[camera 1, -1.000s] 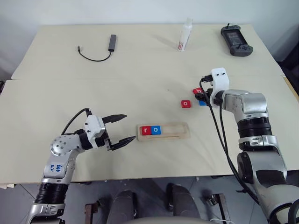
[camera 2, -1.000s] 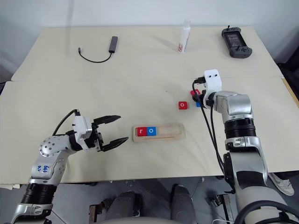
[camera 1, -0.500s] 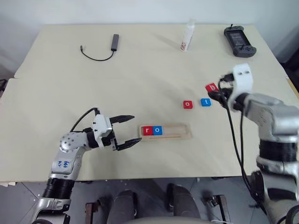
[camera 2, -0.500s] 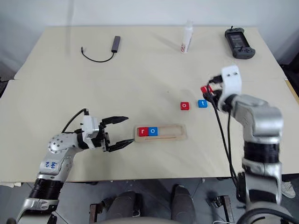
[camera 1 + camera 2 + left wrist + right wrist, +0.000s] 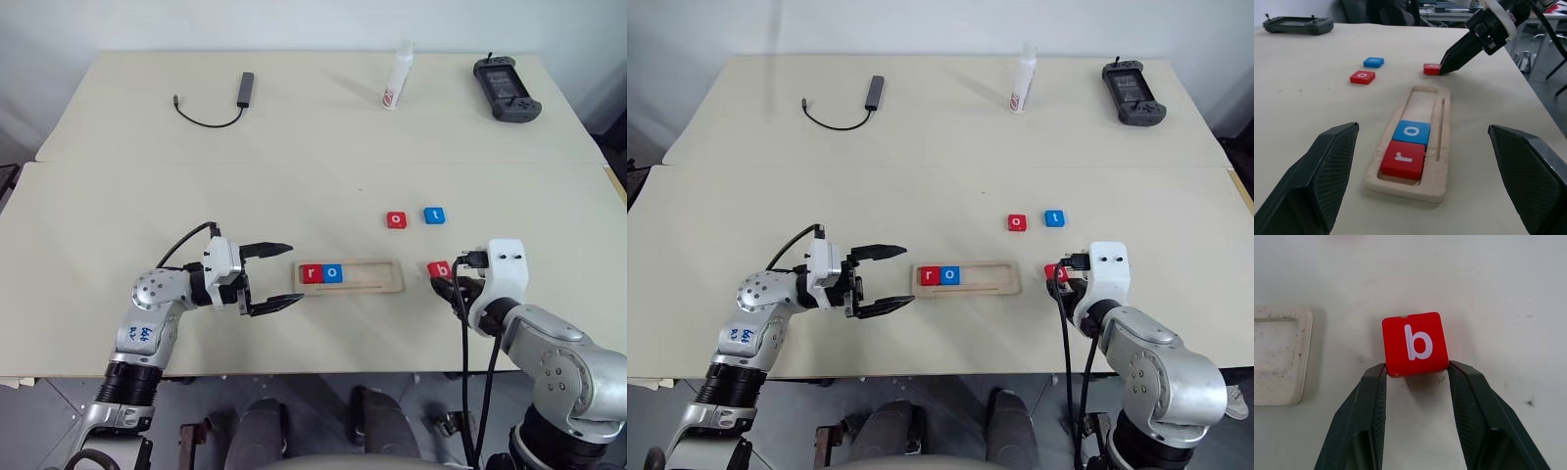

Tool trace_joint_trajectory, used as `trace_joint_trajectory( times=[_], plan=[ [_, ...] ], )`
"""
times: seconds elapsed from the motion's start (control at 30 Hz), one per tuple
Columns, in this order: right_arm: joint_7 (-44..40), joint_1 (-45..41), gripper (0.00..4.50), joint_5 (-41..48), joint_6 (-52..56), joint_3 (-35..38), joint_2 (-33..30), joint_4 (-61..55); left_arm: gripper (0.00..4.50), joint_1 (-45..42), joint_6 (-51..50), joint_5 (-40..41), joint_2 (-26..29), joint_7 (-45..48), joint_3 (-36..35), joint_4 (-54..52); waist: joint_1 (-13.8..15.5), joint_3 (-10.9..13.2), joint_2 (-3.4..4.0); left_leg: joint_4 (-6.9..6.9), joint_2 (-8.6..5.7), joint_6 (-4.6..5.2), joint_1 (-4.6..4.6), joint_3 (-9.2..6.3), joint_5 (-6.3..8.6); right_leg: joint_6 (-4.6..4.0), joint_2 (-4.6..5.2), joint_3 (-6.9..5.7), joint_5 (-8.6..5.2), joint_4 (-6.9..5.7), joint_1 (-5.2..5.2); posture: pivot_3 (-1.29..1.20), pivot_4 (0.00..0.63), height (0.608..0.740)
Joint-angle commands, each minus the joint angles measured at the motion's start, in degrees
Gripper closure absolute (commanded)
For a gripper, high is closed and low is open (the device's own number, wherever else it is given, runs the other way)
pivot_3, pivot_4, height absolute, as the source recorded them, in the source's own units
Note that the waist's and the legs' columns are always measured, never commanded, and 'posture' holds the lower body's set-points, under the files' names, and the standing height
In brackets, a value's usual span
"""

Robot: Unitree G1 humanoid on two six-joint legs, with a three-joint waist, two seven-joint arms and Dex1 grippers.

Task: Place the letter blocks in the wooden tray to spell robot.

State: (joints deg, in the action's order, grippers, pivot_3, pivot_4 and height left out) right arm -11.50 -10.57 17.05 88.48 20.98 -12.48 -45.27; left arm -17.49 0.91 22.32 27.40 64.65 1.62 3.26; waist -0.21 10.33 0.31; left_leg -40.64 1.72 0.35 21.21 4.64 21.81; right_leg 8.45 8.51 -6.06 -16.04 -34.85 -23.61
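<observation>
The wooden tray [image 5: 377,278] lies near the table's front, with a red r block [image 5: 313,274] and a blue o block [image 5: 333,273] in its left end. Just past the tray's right end, my right gripper [image 5: 443,278] is shut on the red b block [image 5: 1415,343], pinching its near edge low over the table. A red o block [image 5: 396,219] and a blue t block [image 5: 434,214] lie loose on the table behind it. My left gripper [image 5: 294,272] is open and level at the tray's left end, holding nothing.
At the back of the table stand a white bottle [image 5: 397,76], a black handheld controller [image 5: 506,86] and a black cable with an adapter [image 5: 240,90]. A seam [image 5: 196,163] crosses the table between the two boards.
My right gripper has carried the red b block from beside the loose o and t blocks back toward me, to the tray's right end. My left gripper has stayed open by the tray.
</observation>
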Motion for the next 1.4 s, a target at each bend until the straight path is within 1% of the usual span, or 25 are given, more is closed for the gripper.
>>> trace_joint_trajectory(
  times=[0.03,0.1,0.13,0.17,0.2,0.23,0.27,0.3,0.37,0.43,0.5,0.53,0.6,0.73,0.87,0.97,1.07,1.27,1.3,1.4],
  plan=[
    [1.3,0.3,2.27,-0.8,-1.5,-0.6,0.0,-1.3,0.00,-0.7,-0.4,1.0,0.4,0.6,-0.3,-1.3,0.0,0.0,0.01,0.01,0.00,0.00,0.00,0.01,0.00,0.00,0.00,0.00,0.00,0.00,-0.01,0.00,0.150,0.740],
    [0.7,0.1,1.64,-0.6,-1.6,-0.4,-0.6,-1.0,0.00,-0.8,-0.5,0.9,0.4,0.6,-0.4,-1.4,0.0,0.0,0.02,0.02,0.00,0.00,0.00,0.01,0.00,0.00,0.00,0.00,0.00,0.02,-0.01,0.00,0.150,0.740],
    [-0.9,0.2,1.32,0.3,-1.7,-0.1,-2.5,-0.6,0.00,-0.7,-0.5,0.9,0.4,0.5,-0.4,-1.6,0.0,0.0,0.01,0.02,-0.01,0.00,0.00,0.01,0.00,0.00,0.00,0.00,0.00,0.01,-0.01,0.00,0.150,0.740],
    [-3.0,0.5,0.91,1.4,-1.8,0.1,-4.9,-0.2,0.00,-0.5,-0.5,0.9,0.5,0.5,-0.4,-1.9,0.0,0.0,0.01,0.03,-0.01,0.00,0.01,0.01,0.00,0.00,0.00,0.00,0.00,0.02,-0.01,0.00,0.150,0.740],
    [-5.4,0.8,0.62,2.6,-1.8,0.1,-7.8,0.3,0.00,-0.3,-0.4,0.9,0.5,0.5,-0.5,-2.1,0.1,0.0,0.01,0.03,-0.02,0.00,0.01,0.01,0.00,0.00,0.00,0.00,0.00,0.05,0.00,0.00,0.150,0.740],
    [-8.7,1.3,0.27,4.3,-2.3,0.1,-11.8,1.2,0.00,-0.2,-0.4,0.9,0.5,0.5,-0.5,-2.1,0.2,0.0,0.01,0.03,-0.03,0.01,0.02,-0.01,0.00,0.00,0.01,0.00,0.00,0.06,0.01,0.00,0.150,0.740],
    [-11.4,1.9,0.08,5.6,-3.2,0.0,-15.2,1.9,0.00,-0.1,-0.2,0.9,0.6,0.5,-0.6,-2.2,0.3,0.0,0.01,0.03,-0.03,0.02,0.03,-0.02,0.01,0.00,0.01,-0.01,0.00,0.09,0.02,0.00,0.150,0.740],
    [-14.7,2.7,0.08,6.7,-5.2,-0.3,-19.4,3.4,0.00,-0.1,0.1,0.7,0.7,0.7,-0.6,-2.0,0.3,0.0,0.01,0.03,-0.03,0.04,0.04,-0.04,0.02,0.00,0.01,-0.02,0.00,0.12,0.03,0.00,0.150,0.740],
    [-22.5,5.0,0.08,7.9,-13.1,-1.5,-27.3,7.4,0.00,-0.2,0.8,0.3,0.7,0.7,-0.7,-1.5,0.2,0.0,0.01,0.08,-0.03,0.07,0.04,-0.03,0.03,0.00,0.01,-0.03,0.00,0.19,0.04,0.00,0.150,0.740],
    [-31.2,7.3,0.08,6.2,-25.9,-4.2,-34.9,13.1,0.00,-0.6,1.4,0.0,0.6,0.6,-0.7,-0.7,0.1,0.0,-0.01,0.16,-0.04,0.07,-0.01,-0.02,0.04,0.01,0.01,-0.03,0.00,0.25,0.06,0.00,0.150,0.740],
    [-39.4,7.5,0.08,4.7,-38.7,-6.3,-39.6,20.0,0.00,-0.7,1.8,-0.1,0.5,0.4,-0.7,-0.4,0.0,0.0,-0.04,0.21,-0.03,0.07,-0.06,0.01,0.03,0.02,0.00,-0.03,0.01,0.30,0.10,0.00,0.150,0.740],
    [-43.1,6.6,0.08,4.3,-44.7,-7.1,-40.8,23.7,0.00,-0.7,2.1,-0.2,0.4,0.2,-0.8,-0.3,-0.1,0.0,-0.05,0.22,-0.03,0.07,-0.09,0.04,0.03,0.03,0.00,-0.02,0.01,0.32,0.10,0.00,0.150,0.740],
    [-48.6,3.8,0.08,3.8,-53.2,-9.1,-42.2,30.5,0.00,-0.4,2.0,-0.1,0.6,0.1,-0.9,-0.6,-0.1,0.0,-0.07,0.22,-0.02,0.06,-0.14,0.08,0.03,0.04,0.00,-0.01,0.02,0.32,0.13,0.00,0.150,0.740],
    [-59.6,-5.8,0.08,0.6,-70.2,-15.1,-42.7,46.3,0.00,1.4,1.0,1.1,1.3,1.2,-0.9,-2.4,0.0,0.0,-0.08,0.18,-0.02,0.07,-0.13,0.11,0.01,0.06,0.01,-0.01,0.03,0.33,0.13,0.00,0.150,0.740],
    [-66.8,-14.3,0.08,-4.0,-81.0,-21.7,-41.7,59.0,0.00,2.2,1.0,1.3,1.6,1.3,-1.2,-3.5,0.2,0.0,-0.07,0.18,-0.01,0.06,-0.11,0.07,0.01,0.06,0.01,-0.08,0.03,0.34,0.14,0.00,0.150,0.740],
    [-71.2,-18.7,0.08,-6.5,-84.5,-25.8,-41.2,65.7,0.00,2.9,1.0,1.2,1.5,0.7,-1.3,-4.5,0.2,0.0,-0.07,0.10,-0.01,0.06,-0.02,0.02,0.01,0.06,0.01,-0.14,0.03,0.35,0.15,0.00,0.150,0.740],
    [-73.3,-21.7,0.67,-8.7,-87.4,-28.4,-40.6,70.6,0.00,3.7,0.8,1.2,1.6,-0.1,-1.6,-5.7,0.1,0.0,-0.07,0.08,-0.01,0.06,-0.02,0.01,0.01,0.06,0.01,-0.15,0.03,0.35,0.15,0.00,0.150,0.740],
    [-75.3,-26.4,2.78,-10.4,-88.9,-30.7,-38.7,75.8,0.00,5.4,0.5,1.5,2.2,-1.5,-2.8,-7.3,0.0,0.0,-0.07,0.03,0.03,0.04,-0.03,0.02,0.00,0.06,0.01,-0.15,0.03,0.30,0.15,0.00,0.150,0.740],
    [-75.2,-26.8,3.04,-10.4,-89.1,-30.7,-38.3,76.2,0.00,5.4,0.4,1.4,2.3,-1.7,-2.8,-7.3,0.0,0.0,-0.07,0.01,0.03,0.03,-0.03,0.01,-0.01,0.06,0.01,-0.15,0.03,0.29,0.15,0.00,0.150,0.740],
    [-74.9,-26.7,3.03,-9.6,-89.9,-30.0,-37.7,74.6,0.00,5.8,0.2,1.6,2.3,-2.2,-2.8,-8.0,0.1,0.0,-0.07,-0.07,0.03,0.03,-0.03,0.00,-0.01,0.06,0.01,-0.15,0.03,0.24,0.17,0.00,0.150,0.740]
  ],
)
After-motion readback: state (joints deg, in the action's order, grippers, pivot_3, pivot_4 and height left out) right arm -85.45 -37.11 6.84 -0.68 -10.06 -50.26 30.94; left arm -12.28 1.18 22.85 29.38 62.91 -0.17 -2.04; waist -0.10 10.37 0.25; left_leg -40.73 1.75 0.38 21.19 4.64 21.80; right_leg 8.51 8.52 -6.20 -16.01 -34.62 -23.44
